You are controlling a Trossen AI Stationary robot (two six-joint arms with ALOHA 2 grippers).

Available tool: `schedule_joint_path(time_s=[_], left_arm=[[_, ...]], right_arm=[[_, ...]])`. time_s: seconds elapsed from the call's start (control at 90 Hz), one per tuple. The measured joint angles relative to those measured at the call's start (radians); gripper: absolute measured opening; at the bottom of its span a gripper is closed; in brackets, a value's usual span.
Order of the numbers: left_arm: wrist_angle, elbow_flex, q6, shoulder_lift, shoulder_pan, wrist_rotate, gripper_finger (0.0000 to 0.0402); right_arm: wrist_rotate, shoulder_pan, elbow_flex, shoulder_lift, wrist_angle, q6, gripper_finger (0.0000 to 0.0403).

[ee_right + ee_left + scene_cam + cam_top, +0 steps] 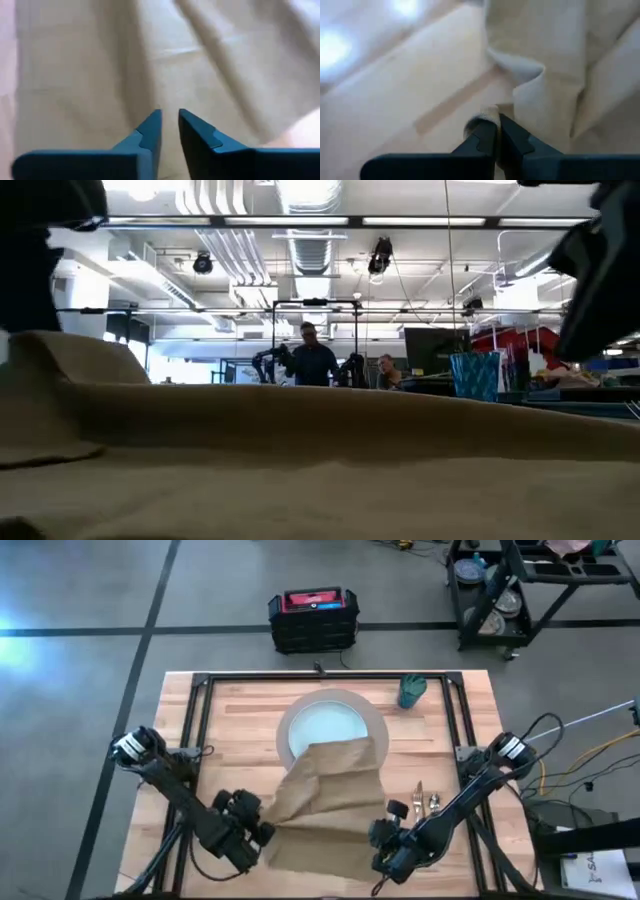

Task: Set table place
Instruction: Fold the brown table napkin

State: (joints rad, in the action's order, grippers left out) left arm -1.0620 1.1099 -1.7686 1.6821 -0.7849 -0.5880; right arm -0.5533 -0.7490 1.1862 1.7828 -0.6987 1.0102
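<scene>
Lying across one plate [318, 726], one napkin [330, 802]; left end effector [496, 131] pinching its edge, right end effector [170, 127] slightly spread.

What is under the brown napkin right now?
The napkin drapes over the near part of the plate and its mat, with bare table around. Anything else beneath it is hidden.
</scene>
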Motion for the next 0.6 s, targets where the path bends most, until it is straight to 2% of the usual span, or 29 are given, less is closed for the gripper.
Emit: schedule_joint_path(time_s=[0.2, 0.344, 0.478, 0.6], left_arm=[[0.017, 0.000, 0.040, -0.026, -0.003, -0.012, 0.0004], [0.079, 0.000, 0.072, -0.025, -0.020, 0.044, 0.0023], [0.124, 0.000, 0.084, -0.005, -0.047, 0.119, 0.0064], [0.131, 0.000, 0.061, 0.014, -0.071, 0.152, 0.0124]], right_arm=[[-0.059, 0.001, 0.000, -0.064, -0.087, 0.036, 0.0142], [-0.054, -0.002, 0.000, -0.075, -0.135, 0.079, 0.0175], [-0.048, -0.017, -0.004, -0.072, -0.143, 0.108, 0.0185], [-0.047, -0.026, -0.009, -0.071, -0.143, 0.118, 0.0183]])
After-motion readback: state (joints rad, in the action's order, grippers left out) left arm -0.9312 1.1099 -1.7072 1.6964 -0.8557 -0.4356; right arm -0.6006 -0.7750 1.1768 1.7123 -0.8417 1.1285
